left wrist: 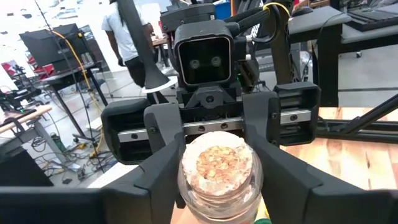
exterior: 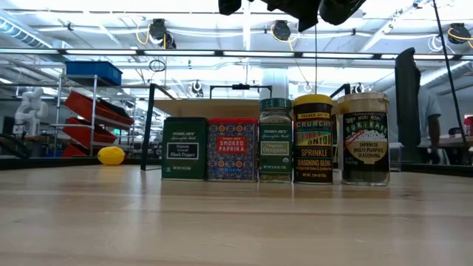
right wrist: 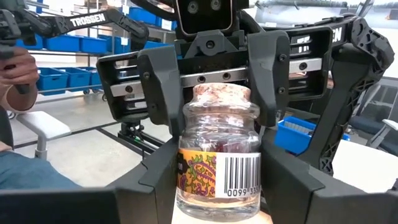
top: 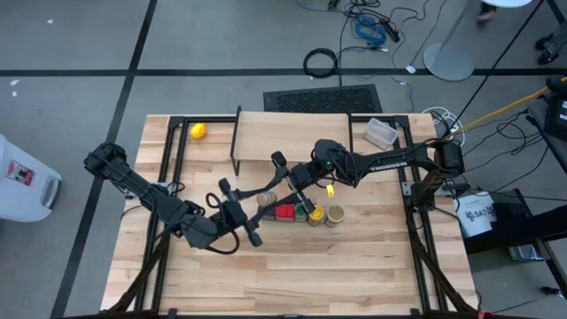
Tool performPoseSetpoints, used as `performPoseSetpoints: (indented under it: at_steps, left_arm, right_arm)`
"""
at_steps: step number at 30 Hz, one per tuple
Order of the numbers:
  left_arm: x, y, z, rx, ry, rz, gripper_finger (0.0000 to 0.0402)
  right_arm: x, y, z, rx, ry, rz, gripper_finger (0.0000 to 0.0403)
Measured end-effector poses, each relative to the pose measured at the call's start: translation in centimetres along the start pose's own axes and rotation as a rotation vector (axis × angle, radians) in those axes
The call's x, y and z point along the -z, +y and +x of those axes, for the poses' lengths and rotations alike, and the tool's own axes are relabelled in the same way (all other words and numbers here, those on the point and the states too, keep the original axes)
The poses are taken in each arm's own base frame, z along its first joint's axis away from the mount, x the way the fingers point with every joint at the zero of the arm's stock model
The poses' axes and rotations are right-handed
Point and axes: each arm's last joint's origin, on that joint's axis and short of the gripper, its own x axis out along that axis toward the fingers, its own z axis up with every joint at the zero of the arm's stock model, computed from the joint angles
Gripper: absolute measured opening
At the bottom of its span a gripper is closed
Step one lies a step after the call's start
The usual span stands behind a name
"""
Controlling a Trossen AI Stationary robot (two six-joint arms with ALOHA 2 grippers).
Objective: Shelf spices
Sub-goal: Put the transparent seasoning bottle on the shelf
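Spices standing upright; shelf top bare.

Five spice containers stand in a touching row: green tin (exterior: 184, 148), red tin (exterior: 232, 151), green-lidded jar (exterior: 276, 140), yellow-lidded jar (exterior: 314, 138), tan-topped jar (exterior: 363, 138). A cork-stoppered clear jar (right wrist: 217, 149) is upright, raised. The wooden shelf (top: 292, 134) stands behind the row.

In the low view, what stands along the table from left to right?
Yellow ball → dark green pepper tin → red paprika tin → green-lidded jar → yellow-lidded jar → tan-topped jar.
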Motion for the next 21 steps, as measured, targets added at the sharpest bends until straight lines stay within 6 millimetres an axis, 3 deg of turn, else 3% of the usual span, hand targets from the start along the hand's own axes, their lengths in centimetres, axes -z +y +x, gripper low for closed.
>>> performPoseSetpoints:
  at_steps: [12,21]
  left_arm:
    - [0.22,0.01,0.09,-0.006,0.005,0.015,0.0183]
    - [0.33,-0.01,0.14,-0.014,0.009,0.024,0.0183]
  right_arm:
    - [0.10,-0.08,-0.08,0.005,0.012,0.008,0.0179]
    - [0.24,-0.28,-0.20,0.027,0.025,0.029,0.0239]
